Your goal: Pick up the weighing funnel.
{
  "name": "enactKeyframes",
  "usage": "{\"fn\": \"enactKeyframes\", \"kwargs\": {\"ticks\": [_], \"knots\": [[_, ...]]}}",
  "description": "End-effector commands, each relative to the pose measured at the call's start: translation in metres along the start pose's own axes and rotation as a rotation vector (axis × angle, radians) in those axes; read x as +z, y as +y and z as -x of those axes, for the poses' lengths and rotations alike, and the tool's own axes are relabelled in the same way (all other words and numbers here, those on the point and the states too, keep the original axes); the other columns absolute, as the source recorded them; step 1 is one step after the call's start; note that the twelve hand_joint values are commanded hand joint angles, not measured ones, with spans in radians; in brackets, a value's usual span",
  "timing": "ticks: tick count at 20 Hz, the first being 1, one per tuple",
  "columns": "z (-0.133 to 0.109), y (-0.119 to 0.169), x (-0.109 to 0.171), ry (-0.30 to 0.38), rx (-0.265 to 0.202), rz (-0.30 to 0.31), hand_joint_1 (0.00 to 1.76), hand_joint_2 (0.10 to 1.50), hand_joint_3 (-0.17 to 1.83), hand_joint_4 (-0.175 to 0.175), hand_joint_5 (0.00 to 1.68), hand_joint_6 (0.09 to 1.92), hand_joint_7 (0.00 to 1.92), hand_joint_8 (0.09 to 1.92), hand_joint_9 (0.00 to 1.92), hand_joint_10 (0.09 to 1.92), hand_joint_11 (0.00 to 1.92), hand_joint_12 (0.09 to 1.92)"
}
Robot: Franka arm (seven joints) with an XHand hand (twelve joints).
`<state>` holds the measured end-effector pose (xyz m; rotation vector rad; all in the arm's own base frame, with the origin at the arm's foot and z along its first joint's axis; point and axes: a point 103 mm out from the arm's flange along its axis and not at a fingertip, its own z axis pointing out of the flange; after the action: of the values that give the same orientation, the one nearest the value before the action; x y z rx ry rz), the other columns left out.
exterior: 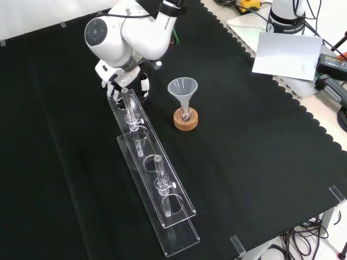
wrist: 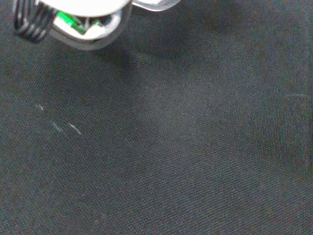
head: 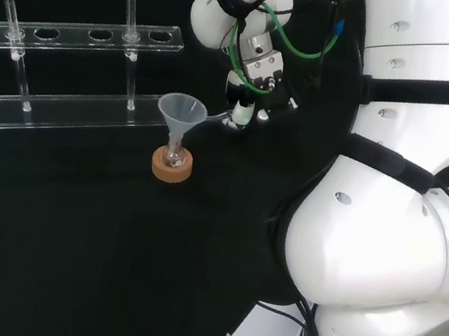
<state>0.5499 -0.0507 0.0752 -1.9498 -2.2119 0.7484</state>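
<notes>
Weighing funnel's place cannot be told: in the front view, nearest lies a clear rack (exterior: 162,189) with tubes, beyond it the funnel (exterior: 182,89) in a flask on a cork ring (exterior: 186,120), and farthest the hand (exterior: 116,76), low over the cloth (exterior: 244,162) at the rack's end, its opening and hold impossible to tell.

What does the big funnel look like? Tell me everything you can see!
The funnel is a clear, slightly cloudy cone with a thin stem, probably plastic or glass. It stands upright, mouth up, its stem in a small flask on a round cork ring on the black cloth. Nothing else touches it.
</notes>
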Motion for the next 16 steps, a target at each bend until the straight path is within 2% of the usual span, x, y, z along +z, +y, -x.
{"fn": "enactKeyframes", "kwargs": {"ticks": [1,13,14,16], "knots": [[-0.0012,0.0017,0.0016,-0.003,0.007,-0.003,0.95,0.58,0.61,0.083,0.86,0.66,0.66,0.62,0.9,0.43,0.62,1.25],[-0.0001,0.0056,0.0044,0.008,-0.001,0.009,0.96,0.58,0.62,0.099,0.93,0.65,0.67,0.62,0.91,0.43,0.63,1.25],[-0.0002,0.0065,0.0043,0.004,-0.002,0.014,0.96,0.58,0.62,0.108,0.97,0.64,0.68,0.62,0.92,0.43,0.63,1.25],[0.0002,0.0073,0.0048,-0.001,-0.003,0.023,1.05,0.72,0.47,0.153,1.16,0.61,0.69,0.62,0.93,0.43,0.64,1.24]]}}
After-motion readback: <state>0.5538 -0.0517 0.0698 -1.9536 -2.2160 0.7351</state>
